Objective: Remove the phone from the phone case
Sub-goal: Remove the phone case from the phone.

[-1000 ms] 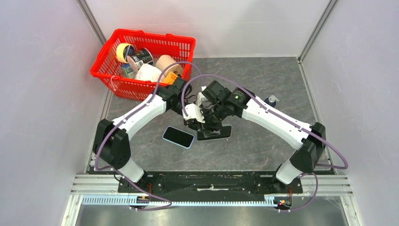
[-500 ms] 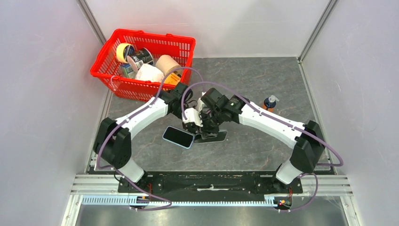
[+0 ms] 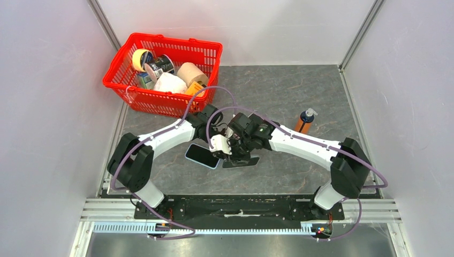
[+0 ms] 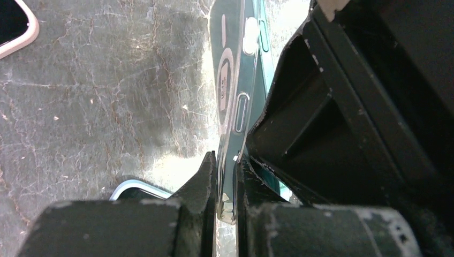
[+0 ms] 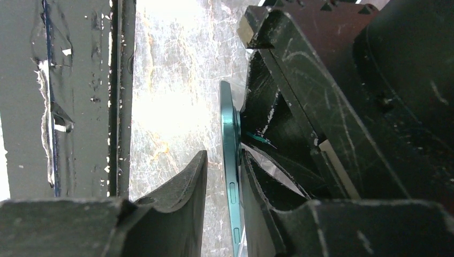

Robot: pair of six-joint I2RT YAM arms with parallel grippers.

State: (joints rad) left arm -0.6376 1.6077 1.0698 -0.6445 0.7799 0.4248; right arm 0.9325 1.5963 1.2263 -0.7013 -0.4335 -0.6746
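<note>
While the clear phone case is being pinched at its rim by the nearly closed left gripper, the teal phone is being flanked mid-table by the right gripper, with a slim gap showing on one side.

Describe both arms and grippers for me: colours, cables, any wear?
Both the left arm and right arm have white links, black joints and bases, with a lilac cable looping along each. The left gripper and right gripper have black, scuffed fingers.
</note>
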